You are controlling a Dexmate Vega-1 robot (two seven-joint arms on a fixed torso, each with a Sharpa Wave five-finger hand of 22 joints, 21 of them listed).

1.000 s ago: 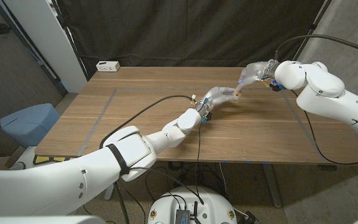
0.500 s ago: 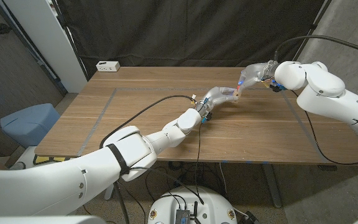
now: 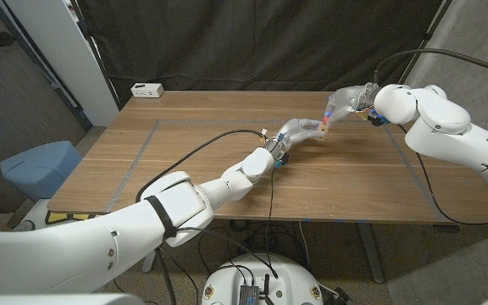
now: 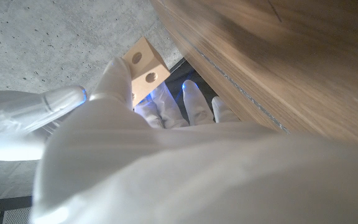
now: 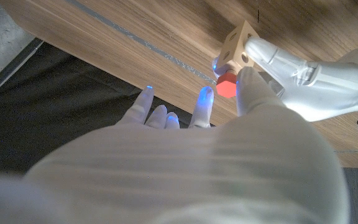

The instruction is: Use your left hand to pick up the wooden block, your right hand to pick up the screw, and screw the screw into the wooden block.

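Above the middle of the table [image 3: 185,161], my left hand [image 3: 297,130] grips the pale wooden block [image 3: 320,128]. In the left wrist view the block [image 4: 145,67] sticks out past the fingers of my left hand [image 4: 160,118], with two round holes showing. My right hand [image 3: 346,101] reaches in from the right and pinches the red-headed screw [image 3: 325,118] against the block. In the right wrist view the screw's red head [image 5: 226,86] sits at the face of the block [image 5: 236,42] between the fingers of my right hand [image 5: 194,127]. My left hand [image 5: 309,73] holds the block's other side.
A white power strip [image 3: 146,89] lies at the table's back left corner. Grey tape lines [image 3: 146,140] mark the tabletop. A black cable [image 3: 189,154] trails over the table along my left arm. A blue seat [image 3: 39,166] stands left of the table.
My right hand has turned slightly at the block, and the screw's red head shows a bit higher. The left hand and block stay in place.
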